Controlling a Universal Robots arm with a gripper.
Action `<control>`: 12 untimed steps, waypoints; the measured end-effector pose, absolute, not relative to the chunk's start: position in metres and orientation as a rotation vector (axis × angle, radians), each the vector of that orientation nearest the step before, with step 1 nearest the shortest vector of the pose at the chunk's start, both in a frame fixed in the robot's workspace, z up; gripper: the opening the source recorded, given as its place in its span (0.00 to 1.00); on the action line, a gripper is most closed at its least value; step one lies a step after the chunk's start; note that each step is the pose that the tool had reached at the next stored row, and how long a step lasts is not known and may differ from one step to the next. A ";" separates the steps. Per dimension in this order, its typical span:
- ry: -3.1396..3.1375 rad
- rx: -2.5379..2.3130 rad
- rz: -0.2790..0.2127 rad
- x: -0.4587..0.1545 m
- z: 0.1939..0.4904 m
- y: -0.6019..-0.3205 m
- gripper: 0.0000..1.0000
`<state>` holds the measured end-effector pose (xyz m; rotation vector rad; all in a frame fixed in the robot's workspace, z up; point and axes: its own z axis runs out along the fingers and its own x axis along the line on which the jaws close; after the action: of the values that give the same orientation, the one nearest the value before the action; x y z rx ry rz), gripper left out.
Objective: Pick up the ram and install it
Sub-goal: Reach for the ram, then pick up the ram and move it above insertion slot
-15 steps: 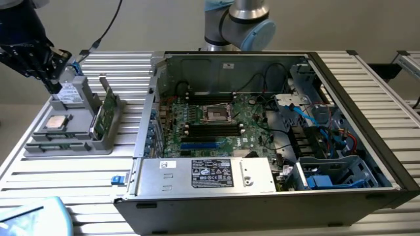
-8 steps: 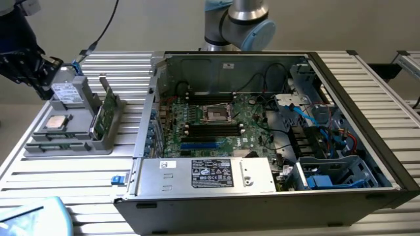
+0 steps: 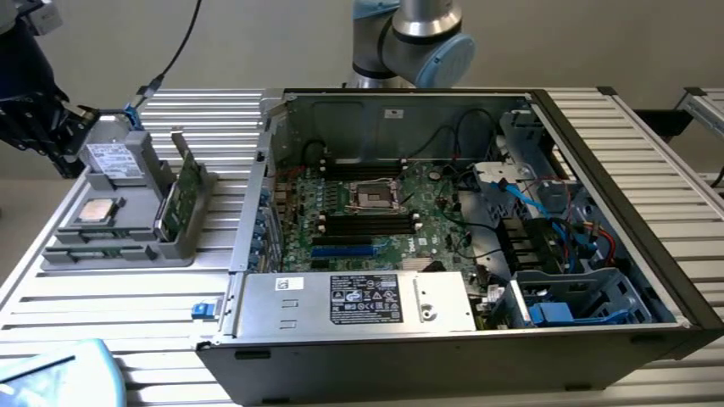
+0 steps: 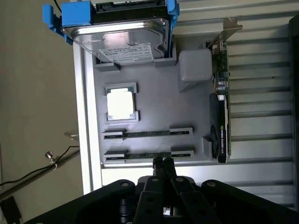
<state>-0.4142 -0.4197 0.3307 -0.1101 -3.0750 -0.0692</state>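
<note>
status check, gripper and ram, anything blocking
gripper shut, empty, tips well above the ram. ram lying in its tray slot, not lifted. nothing between them; second stick one slot over.

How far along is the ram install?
Nothing done yet: the nearer ram and the second stick both lie in the grey tray. In hand: nothing; the gripper is shut and empty, tips well above the nearer ram. Left: the pickup and seating it on the motherboard in the open case.
</note>
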 end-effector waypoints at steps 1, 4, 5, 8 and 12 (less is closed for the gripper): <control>-3.075 -0.110 -0.069 -0.414 0.331 -0.420 0.11; -3.075 -0.110 -0.069 -0.414 0.331 -0.420 0.11; -3.075 -0.110 -0.069 -0.414 0.331 -0.420 0.11; -3.075 -0.110 -0.069 -0.414 0.331 -0.420 0.11; -3.075 -0.110 -0.069 -0.414 0.331 -0.420 0.11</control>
<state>-0.4143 -0.4197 0.3307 -0.1102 -3.0750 -0.0692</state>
